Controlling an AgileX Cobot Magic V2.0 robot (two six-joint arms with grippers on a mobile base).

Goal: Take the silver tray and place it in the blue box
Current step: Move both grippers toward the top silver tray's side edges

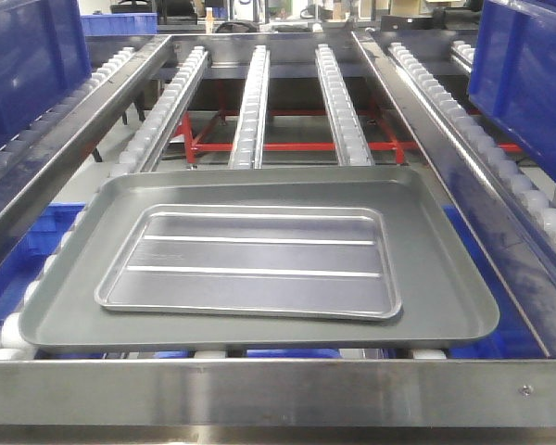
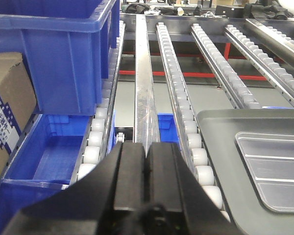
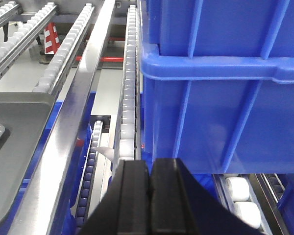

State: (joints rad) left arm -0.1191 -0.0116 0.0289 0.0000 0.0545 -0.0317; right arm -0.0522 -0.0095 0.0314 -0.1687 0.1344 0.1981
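My left pincer, pressed together, should spread, swing right to the silver tray, and nip only its rim; my right pincer is closed too.

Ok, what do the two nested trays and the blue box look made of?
The silver tray looks like bare polished metal: bright glints along its ridges. The larger tray under it seems metal too, dull dark-grey, matte. The blue box looks like glossy moulded plastic, ribbed walls.
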